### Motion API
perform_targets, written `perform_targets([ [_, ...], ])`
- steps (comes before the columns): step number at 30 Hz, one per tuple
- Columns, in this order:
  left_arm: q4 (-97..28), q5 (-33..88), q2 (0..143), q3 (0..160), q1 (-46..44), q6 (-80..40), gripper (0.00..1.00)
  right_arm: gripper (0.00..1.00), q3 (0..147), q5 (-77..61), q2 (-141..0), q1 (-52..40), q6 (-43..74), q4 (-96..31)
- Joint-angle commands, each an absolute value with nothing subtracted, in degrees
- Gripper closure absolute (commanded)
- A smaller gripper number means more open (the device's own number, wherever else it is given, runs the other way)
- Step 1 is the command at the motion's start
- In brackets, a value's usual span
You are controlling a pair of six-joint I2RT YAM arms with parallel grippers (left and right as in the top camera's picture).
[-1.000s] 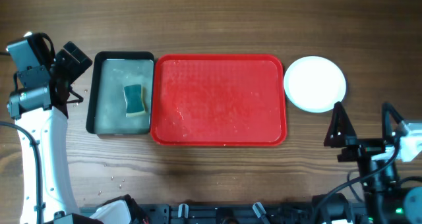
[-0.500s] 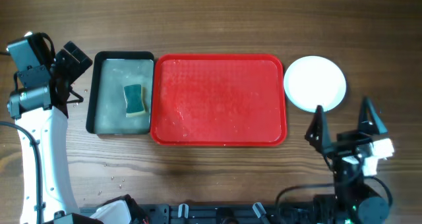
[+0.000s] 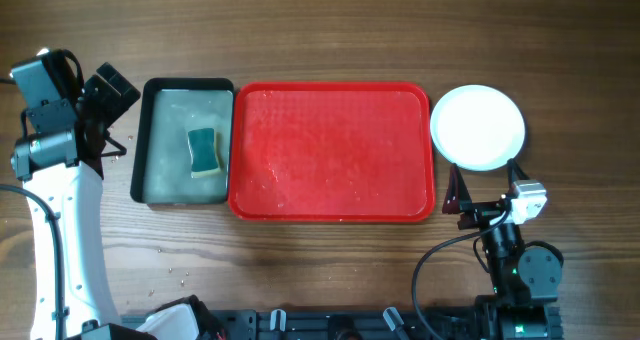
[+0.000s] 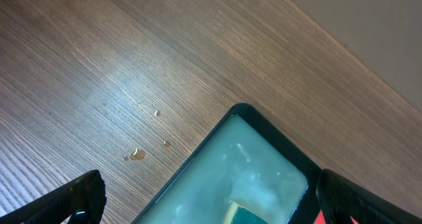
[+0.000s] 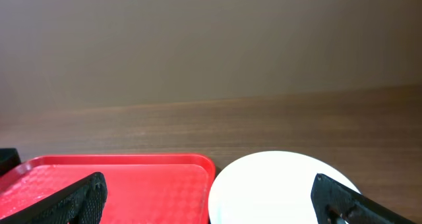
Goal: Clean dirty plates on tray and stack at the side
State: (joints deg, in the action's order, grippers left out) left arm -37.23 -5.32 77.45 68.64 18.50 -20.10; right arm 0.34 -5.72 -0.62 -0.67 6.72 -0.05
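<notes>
The red tray (image 3: 332, 152) lies mid-table with nothing on it; wet specks show on its surface. It also shows in the right wrist view (image 5: 119, 184). A white plate (image 3: 478, 127) sits on the table just right of the tray, with a pale bluish edge under it; I cannot make out separate cyan plates. The plate fills the lower right wrist view (image 5: 277, 188). My right gripper (image 3: 487, 187) is open and empty, just in front of the plate, and its fingertips frame plate and tray corner in its own view (image 5: 211, 201). My left gripper (image 3: 103, 115) is open and empty, left of the black tray.
A black tray (image 3: 185, 142) of cloudy water with a green sponge (image 3: 204, 151) stands against the red tray's left side; its corner shows in the left wrist view (image 4: 264, 178). Water drops (image 4: 137, 154) lie on the wood nearby.
My right arm has swung in from the right front of the table to just in front of the white plate, staying open. The left arm, tray and plate have not moved.
</notes>
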Motion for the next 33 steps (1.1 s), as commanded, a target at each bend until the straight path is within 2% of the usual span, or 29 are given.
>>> perform_targets([
  [1,-37.08,-5.65,77.6,69.08,18.92,-20.62,0.0,0.0,0.3,-4.71,-0.16,-0.89,5.1,0.16],
  [24,-37.08,-5.65,76.47,69.01,18.04,-20.62,0.0,0.0,0.3,-4.71,-0.21,-0.89,5.08,0.16],
  [30,-37.08,-5.65,65.73,69.01,4.89,-20.64,0.0,0.0,0.3,-4.71,-0.21,-0.89,5.08,0.16],
  [33,-37.1,-5.65,57.32,69.01,2.5,-20.62,0.0,0.0,0.3,-4.71,-0.21,-0.89,5.08,0.16],
])
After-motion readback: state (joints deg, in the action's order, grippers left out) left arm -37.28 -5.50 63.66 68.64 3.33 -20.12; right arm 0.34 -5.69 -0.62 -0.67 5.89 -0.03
